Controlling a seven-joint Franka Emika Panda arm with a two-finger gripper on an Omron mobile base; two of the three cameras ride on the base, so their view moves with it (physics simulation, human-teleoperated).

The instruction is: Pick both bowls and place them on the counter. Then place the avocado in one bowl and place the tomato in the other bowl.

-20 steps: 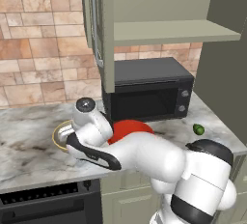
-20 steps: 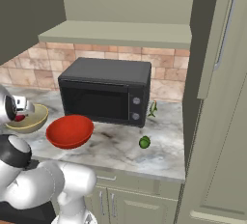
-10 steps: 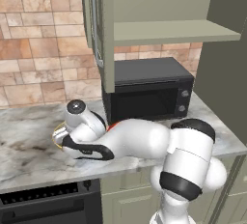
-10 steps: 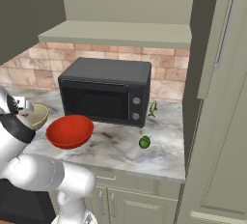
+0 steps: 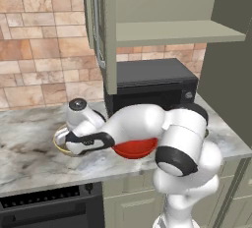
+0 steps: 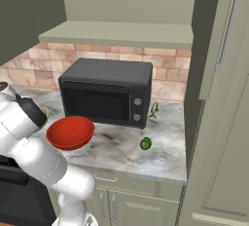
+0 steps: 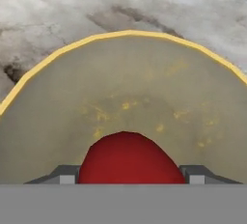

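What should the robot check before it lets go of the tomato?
1. Tomato sits between the fingertips of the gripper: ok.
2. Tomato is above the inside of the tan-olive bowl, not the rim: ok.
3. Tan-olive bowl stands on the marble counter: ok.
4. Red bowl is on the counter too: ok.
5. Avocado is in the red bowl: not ok, it lies on the counter near the microwave.
6. Tomato is low enough to drop gently: cannot tell.

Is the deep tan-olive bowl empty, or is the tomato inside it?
Empty: the small shiny red tomato is still held above the tan-olive bowl with the pale yellow rim.
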